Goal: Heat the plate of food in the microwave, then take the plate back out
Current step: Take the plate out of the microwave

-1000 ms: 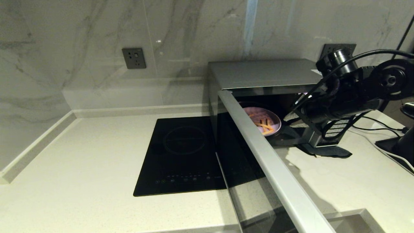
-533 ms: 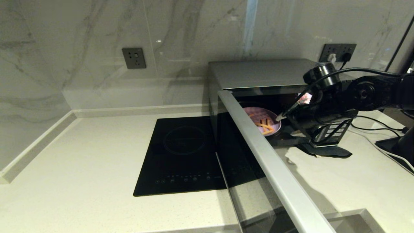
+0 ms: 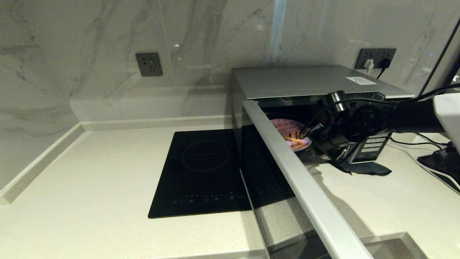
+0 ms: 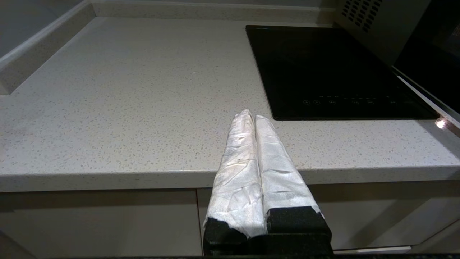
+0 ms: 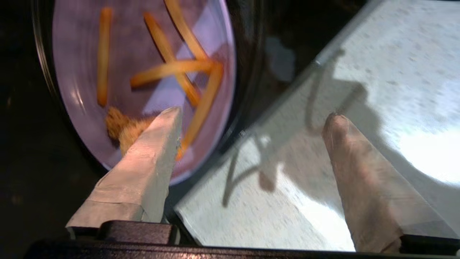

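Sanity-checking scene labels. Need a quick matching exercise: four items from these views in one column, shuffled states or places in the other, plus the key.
Items:
1. plate of food
2. microwave door
3. left gripper
4. right gripper

States:
A. fingers together, at the counter's front edge
B. swung open
C. fingers spread, at the plate's rim
D. inside the microwave

Pairs: 1-D, 2-B, 3-A, 4-C

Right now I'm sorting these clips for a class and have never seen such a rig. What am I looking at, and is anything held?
A two-armed robot faces a kitchen counter. One picture looks down from its head; the others come from a camera on each wrist. The microwave stands open beside a black hob, and the plate of food sits inside. The right pincer reaches the plate's near edge, fingers spread, one finger over the plate, holding nothing. The left pincer waits shut and empty at the counter's front edge.
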`<state>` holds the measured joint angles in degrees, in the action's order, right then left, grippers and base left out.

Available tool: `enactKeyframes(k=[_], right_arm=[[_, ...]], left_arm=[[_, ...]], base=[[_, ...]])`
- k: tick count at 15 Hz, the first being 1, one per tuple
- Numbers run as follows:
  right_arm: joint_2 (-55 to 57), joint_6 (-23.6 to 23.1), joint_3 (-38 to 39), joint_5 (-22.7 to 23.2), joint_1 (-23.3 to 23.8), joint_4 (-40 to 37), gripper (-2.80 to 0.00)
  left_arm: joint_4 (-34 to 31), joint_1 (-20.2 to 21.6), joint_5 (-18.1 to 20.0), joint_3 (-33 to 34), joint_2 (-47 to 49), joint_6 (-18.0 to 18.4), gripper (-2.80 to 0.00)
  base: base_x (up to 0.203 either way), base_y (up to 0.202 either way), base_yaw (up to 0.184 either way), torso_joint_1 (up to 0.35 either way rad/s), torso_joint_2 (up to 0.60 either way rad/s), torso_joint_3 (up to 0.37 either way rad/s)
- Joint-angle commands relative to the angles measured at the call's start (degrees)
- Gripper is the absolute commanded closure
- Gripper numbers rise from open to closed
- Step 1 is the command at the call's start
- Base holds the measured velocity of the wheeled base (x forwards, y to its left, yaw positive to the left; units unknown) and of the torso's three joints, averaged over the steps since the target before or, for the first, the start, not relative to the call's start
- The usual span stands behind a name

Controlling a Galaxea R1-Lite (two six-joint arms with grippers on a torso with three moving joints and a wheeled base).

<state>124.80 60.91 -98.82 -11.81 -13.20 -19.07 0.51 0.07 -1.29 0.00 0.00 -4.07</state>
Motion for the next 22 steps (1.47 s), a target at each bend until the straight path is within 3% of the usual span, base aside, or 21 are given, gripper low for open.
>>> enactKeyframes(k=[1, 22], right_arm=[[1.87, 0.7, -0.55, 0.02, 0.02, 0.17, -2.8], [4.13, 0.52, -1.02, -0.41, -0.33, -0.19, -2.8]], left_arm=[[0.02, 0.01, -0.03, 0.0, 0.09, -0.06, 0.0], [0.02, 0.01, -0.03, 0.0, 0.09, -0.06, 0.0]], base=[[0.0, 0.0, 0.0, 0.0, 0.0, 0.0], [0.0, 0.0, 0.0, 0.0, 0.0, 0.0]])
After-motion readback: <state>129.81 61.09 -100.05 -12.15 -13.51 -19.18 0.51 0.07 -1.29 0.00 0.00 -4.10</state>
